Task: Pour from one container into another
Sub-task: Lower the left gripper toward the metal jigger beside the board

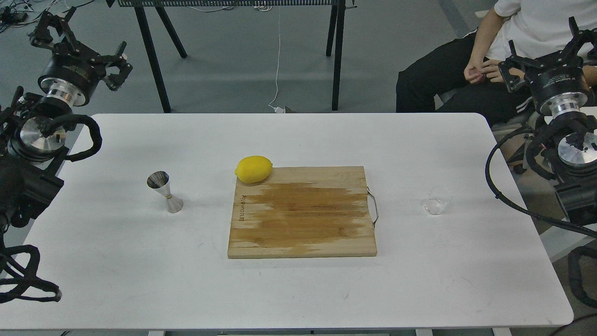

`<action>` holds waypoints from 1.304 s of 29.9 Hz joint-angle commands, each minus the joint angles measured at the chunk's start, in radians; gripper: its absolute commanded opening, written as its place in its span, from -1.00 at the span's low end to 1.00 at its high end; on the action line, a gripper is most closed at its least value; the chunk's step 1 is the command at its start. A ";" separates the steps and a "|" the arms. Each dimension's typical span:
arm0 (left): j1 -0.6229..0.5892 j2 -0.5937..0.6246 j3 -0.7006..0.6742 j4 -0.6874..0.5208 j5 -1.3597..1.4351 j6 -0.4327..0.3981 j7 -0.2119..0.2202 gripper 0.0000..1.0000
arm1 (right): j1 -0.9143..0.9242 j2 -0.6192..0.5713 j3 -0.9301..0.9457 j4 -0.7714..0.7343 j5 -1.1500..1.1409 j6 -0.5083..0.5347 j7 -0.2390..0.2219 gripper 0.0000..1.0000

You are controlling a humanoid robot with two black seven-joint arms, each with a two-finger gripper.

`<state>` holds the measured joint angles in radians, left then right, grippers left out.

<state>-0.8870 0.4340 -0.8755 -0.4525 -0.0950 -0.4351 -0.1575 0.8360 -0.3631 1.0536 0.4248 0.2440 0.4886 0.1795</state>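
Glass cup (437,201) upright at right of frame, below and left of right gripper (541,58), the nearer arm. Jigger (165,192) upright at left, well apart across cutting board (302,212), below left gripper (81,39). Both grippers raised, spread, empty. Cup contents indiscernible; right gripper's fingertips partly cut off.

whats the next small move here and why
Probably bring the right claw down toward the glass cup. The cup stands untouched on the table's right side, nearest that arm, while the jigger stands upright far left beyond the cutting board. Both claws hang open off the table, holding nothing.
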 commanded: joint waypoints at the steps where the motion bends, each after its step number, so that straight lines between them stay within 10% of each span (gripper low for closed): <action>1: -0.006 0.000 0.001 -0.002 -0.002 -0.002 -0.005 1.00 | -0.002 0.007 0.002 -0.003 0.000 0.000 0.002 1.00; 12: 0.028 0.063 0.021 -0.175 0.008 -0.051 0.009 1.00 | -0.002 0.000 0.008 -0.001 0.000 0.000 0.003 1.00; 25: 0.198 0.463 0.113 -0.851 0.559 0.185 -0.008 0.99 | -0.040 -0.013 0.013 -0.001 0.000 0.000 0.002 1.00; 30: 0.327 0.541 0.116 -0.949 0.776 0.268 -0.117 0.99 | -0.046 -0.013 0.014 -0.003 0.001 0.000 0.002 1.00; 37: 0.583 0.628 0.124 -1.081 1.153 0.403 -0.143 0.97 | -0.046 -0.028 0.014 -0.003 0.001 0.000 0.002 1.00; 39: 0.628 0.623 0.125 -1.080 1.285 0.464 -0.197 0.72 | -0.046 -0.028 0.014 -0.003 0.001 0.000 0.002 1.00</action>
<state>-0.3322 1.0569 -0.7517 -1.5265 1.0144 -0.0462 -0.2992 0.7900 -0.3901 1.0678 0.4218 0.2455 0.4889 0.1810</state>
